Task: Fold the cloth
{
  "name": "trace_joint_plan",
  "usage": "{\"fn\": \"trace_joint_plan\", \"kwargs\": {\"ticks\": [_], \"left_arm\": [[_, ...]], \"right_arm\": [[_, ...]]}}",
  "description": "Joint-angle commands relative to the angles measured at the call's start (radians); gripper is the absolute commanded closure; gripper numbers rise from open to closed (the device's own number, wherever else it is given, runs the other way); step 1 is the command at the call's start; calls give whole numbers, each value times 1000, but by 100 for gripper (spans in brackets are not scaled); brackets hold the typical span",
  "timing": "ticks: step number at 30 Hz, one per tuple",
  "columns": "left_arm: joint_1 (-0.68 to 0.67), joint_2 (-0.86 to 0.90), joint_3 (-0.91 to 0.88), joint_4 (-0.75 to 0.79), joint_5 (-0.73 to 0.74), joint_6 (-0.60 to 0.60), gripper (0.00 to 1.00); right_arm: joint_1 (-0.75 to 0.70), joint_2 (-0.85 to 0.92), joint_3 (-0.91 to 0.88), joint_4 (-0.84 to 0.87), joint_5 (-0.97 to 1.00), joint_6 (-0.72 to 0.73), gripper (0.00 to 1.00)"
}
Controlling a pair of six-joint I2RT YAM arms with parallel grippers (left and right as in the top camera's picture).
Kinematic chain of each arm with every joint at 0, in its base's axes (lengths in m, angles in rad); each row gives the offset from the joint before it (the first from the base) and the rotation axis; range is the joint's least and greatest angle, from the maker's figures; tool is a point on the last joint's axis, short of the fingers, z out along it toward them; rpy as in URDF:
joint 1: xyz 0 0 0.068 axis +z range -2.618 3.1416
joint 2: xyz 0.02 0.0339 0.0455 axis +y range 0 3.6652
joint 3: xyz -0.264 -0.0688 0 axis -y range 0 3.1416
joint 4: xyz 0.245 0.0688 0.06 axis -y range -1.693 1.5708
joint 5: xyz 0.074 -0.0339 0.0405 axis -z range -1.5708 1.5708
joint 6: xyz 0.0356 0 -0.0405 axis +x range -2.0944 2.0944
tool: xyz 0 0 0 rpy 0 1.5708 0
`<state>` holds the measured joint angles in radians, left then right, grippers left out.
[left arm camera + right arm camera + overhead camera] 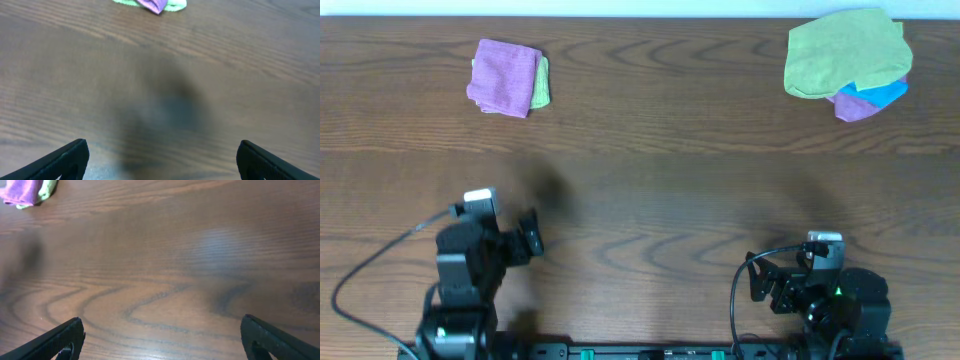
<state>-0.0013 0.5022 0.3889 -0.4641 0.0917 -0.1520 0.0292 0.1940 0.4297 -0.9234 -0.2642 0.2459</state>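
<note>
Left end effector (530, 235) and right end effector (767, 282), overhead view: both are drawn back to the near edge of the surface (650, 180), jaws spread wide and holding nothing. I judge the right arm parked and the left still moving, both well apart from all fabric. The cloth (503, 77) lies at the far left as a compact, roughly square bundle, which I read as already folded. A lime-green cloth (542, 85) shows along its right edge, touching it. At the far right sits a separate pile (845, 55) of green, blue and a purple corner, which neither arm is near. I cannot make out the white tag.

Left wrist view: both fingertips (65, 157) stand at the frame's outer corners with only bare wood between them, which confirms the wide opening. The cloth appears cropped at the top edge, with green showing on both sides of it. That suggests it rests on the green one, something the overhead view does not settle.

Right wrist view: the jaws are likewise wide and empty. The cloth occupies the top left corner, distant, with green just beside it. The far-right pile is not in view here; only the overhead view shows it.
</note>
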Motion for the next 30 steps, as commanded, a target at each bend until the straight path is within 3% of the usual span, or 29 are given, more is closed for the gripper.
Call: {"fn": "trace_joint_plan", "kwargs": {"ticks": [1, 11, 22, 30], "left_arm": [[1, -111, -84, 5, -45, 18, 5], [1, -321, -257, -6, -76, 18, 5], [1, -406, -256, -5, -82, 124, 5], [1, -450, -256, -5, -103, 131, 5]], "right_arm": [[-6, -6, -2, -2, 6, 11, 1], [-6, -6, -2, -2, 6, 11, 1], [-6, -6, -2, -2, 6, 11, 1], [-6, -6, -2, -2, 6, 11, 1]]}}
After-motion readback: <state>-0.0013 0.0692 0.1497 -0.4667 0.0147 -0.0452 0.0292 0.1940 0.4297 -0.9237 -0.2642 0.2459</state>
